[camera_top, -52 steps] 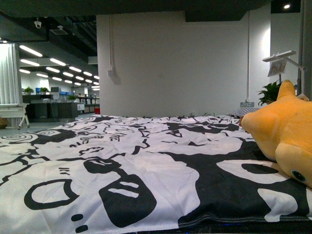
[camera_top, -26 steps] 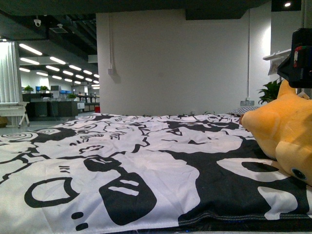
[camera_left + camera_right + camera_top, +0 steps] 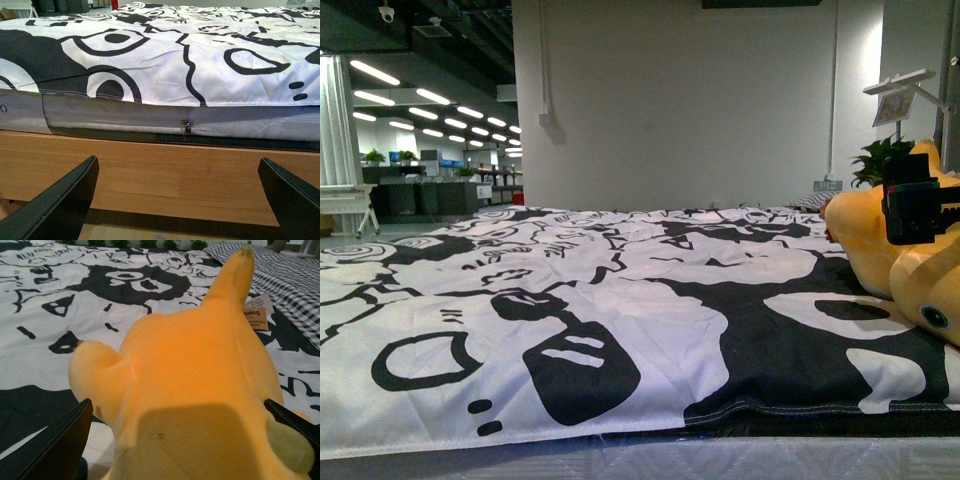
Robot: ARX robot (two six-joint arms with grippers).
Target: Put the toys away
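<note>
The toy is a yellow-orange plush animal [image 3: 860,245] lying on the bed at the far right of the front view, partly cut off by the frame edge. My right arm [image 3: 915,210] shows as a black block in front of its upper part. In the right wrist view the plush [image 3: 190,375] fills the frame, its pointed tip [image 3: 239,267] and a paper tag [image 3: 256,315] facing away. My right gripper [image 3: 175,450] is open, one finger on each side of the plush body. My left gripper [image 3: 177,200] is open and empty, low beside the bed.
A black-and-white patterned cover [image 3: 580,320] is spread over the bed. The left wrist view shows the mattress side with a zipper [image 3: 186,127] and the wooden bed frame [image 3: 165,170]. A checked pillow [image 3: 280,265] lies beyond the plush. A potted plant [image 3: 878,160] stands behind.
My right arm has come into the front view at the right and dropped from above the plush to in front of it. The plush has not moved.
</note>
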